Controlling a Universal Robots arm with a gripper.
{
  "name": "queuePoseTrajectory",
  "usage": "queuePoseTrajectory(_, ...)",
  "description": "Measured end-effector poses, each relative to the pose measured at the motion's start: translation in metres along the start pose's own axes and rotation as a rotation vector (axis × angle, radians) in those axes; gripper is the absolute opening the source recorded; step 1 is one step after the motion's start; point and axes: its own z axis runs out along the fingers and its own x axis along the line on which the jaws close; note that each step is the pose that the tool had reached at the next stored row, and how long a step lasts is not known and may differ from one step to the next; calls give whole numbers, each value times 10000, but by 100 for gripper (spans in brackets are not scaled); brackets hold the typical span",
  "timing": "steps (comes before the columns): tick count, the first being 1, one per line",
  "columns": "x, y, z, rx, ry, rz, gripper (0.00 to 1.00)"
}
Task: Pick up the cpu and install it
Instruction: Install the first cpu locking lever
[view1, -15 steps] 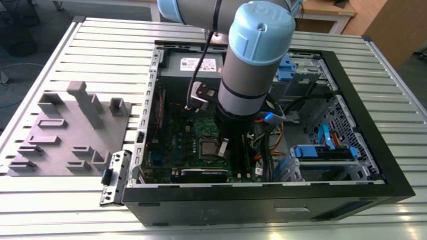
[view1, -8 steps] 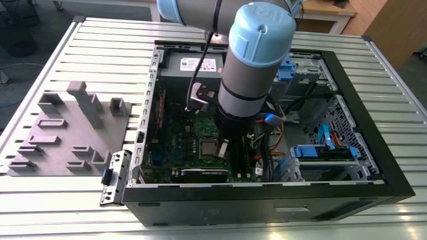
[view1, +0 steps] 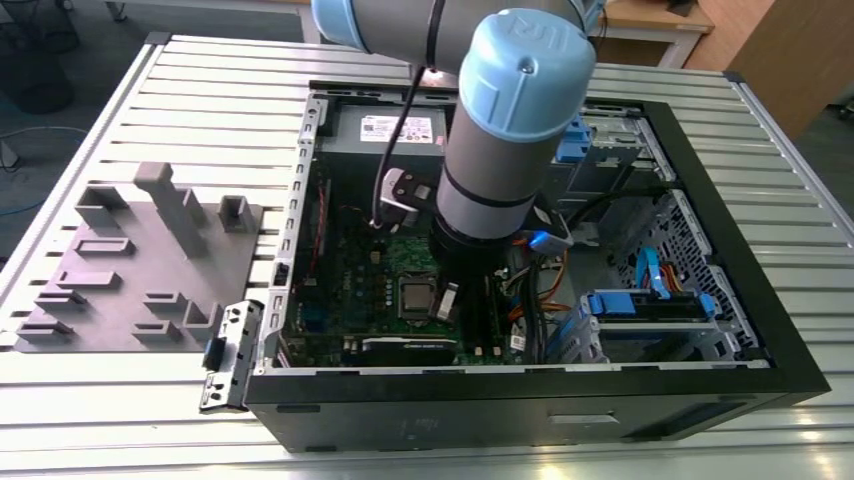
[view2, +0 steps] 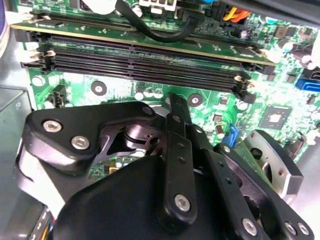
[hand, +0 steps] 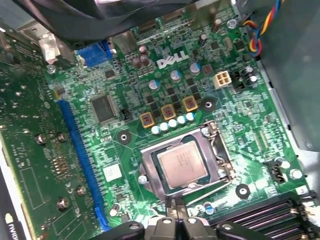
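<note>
Gripper (hand: 176, 220) poised just beside the socket, fingers drawn narrow, holding nothing.
Silver cpu (hand: 182, 163) lies seated in the motherboard (hand: 125, 150) socket frame.

The cpu (hand: 182, 163) is being seen in the first wrist view as a small flat square chip with a dull silver-grey metal top and a thin pale edge. It is being held flat inside the dark square socket (hand: 150, 175) on the green motherboard (hand: 240, 135), its sides lined up with the silver metal frame around it. In the exterior view the cpu (view1: 415, 297) is being shown as a small grey square low inside the open computer case (view1: 747, 300).
</note>
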Motion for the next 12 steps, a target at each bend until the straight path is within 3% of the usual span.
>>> queuePoseTrajectory(4, 16, -7, 2, -91, -230, -15, 11)
queuePoseTrajectory(12, 60, -25, 2, -95, -243, -15, 11)
